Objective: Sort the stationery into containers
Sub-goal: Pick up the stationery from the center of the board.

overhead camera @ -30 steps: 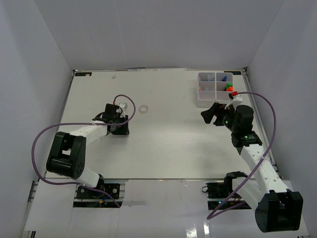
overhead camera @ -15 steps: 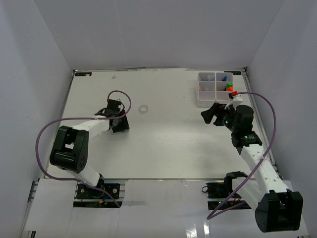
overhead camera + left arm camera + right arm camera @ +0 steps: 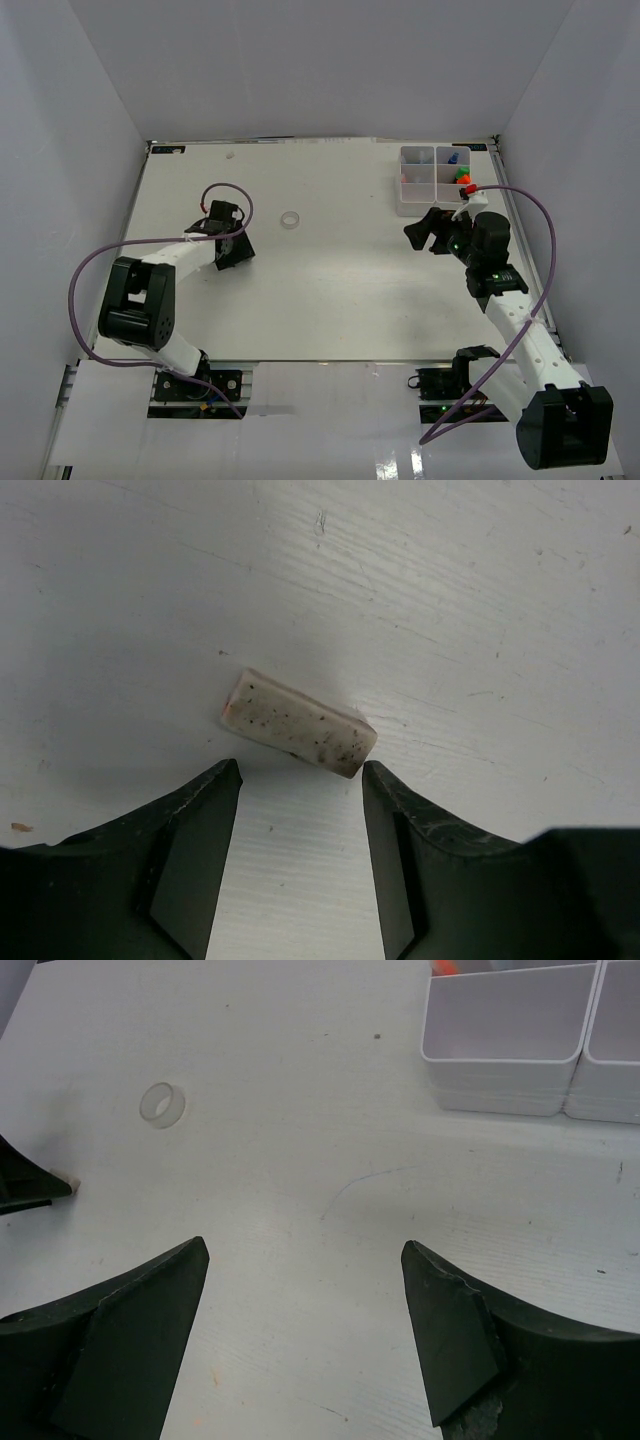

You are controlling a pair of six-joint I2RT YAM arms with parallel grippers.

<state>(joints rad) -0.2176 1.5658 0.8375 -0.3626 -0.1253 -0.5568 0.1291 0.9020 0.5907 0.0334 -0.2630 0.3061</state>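
Left hand (image 3: 300,778) hovers low over the tabletop (image 3: 480,600), its fingers (image 3: 190,850) parted and gripping nothing. A small speckled off-white block (image 3: 298,724), an eraser by the look of it, lies flat and askew just beyond the fingertips, not between them. I read this as the approach to a pick: the block is lined up but not yet taken. The next move, as I judge it, calls for easing the hand forward and down until the fingers straddle the block's length, perhaps with a slight wrist turn to square up to its slant, then closing. Across the tabletop, my right hand (image 3: 304,1250) hangs wide open and empty near the white organiser boxes (image 3: 500,1085) in the far right corner, where coloured items (image 3: 460,178) already sit in the compartments. The clear tape ring (image 3: 162,1104) lies loose between the two arms, well apart from the boxes, unsorted.
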